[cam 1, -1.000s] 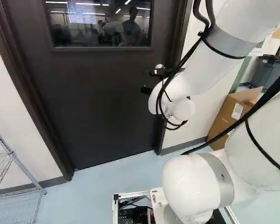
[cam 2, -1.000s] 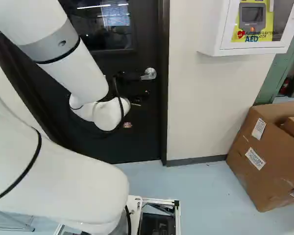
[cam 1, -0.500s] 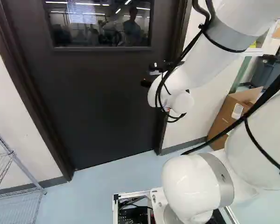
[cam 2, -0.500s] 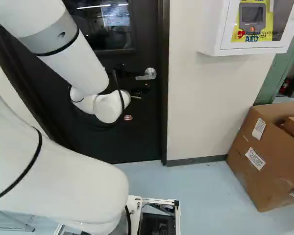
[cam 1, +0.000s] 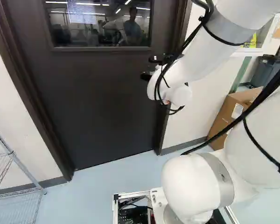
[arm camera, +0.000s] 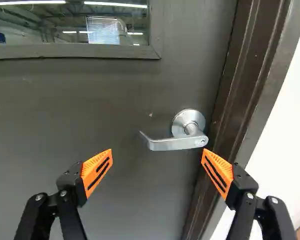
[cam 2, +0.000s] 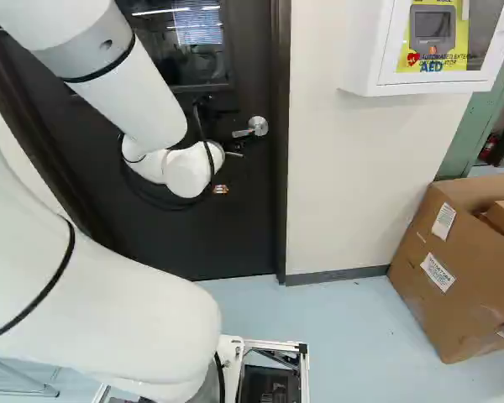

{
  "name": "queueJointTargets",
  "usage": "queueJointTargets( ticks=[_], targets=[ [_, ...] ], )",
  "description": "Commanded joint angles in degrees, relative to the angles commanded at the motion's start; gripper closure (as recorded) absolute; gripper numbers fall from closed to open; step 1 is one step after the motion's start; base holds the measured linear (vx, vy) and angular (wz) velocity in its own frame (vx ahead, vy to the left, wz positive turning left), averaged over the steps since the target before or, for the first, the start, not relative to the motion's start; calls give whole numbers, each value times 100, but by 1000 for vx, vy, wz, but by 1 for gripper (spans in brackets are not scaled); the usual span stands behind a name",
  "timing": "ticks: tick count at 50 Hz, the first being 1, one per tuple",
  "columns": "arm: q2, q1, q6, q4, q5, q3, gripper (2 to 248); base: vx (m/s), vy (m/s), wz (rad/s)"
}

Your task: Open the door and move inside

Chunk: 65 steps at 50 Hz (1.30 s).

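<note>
Door (arm camera: 105, 100) looks shut in its frame (arm camera: 246, 75), so you're approx. at the start: nothing opened, base (cam 2: 304, 374) on the near side. Your gripper (arm camera: 157, 152) has its fingers wide apart, w/ the lever handle (arm camera: 175, 144) ahead, roughly btwn them, ungripped. Left, prob. in order: close in, turn handle, swing door, drive thru.

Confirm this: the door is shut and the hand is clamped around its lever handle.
Not quite: the hand is not clamped around the lever handle. The wrist view shows its two fingers wide apart, with the handle ahead of them. The door is shut.
</note>
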Motion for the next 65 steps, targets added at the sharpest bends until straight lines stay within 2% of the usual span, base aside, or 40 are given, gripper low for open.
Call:
queueJointTargets(
  ticks=[28, 65],
  targets=[
    [-234, -134, 0, -617, 0, -540, 3, 0, 0, 0],
    [-695, -138, 0, -663, 0, -909, 3, 0, 0, 0]
  ],
)
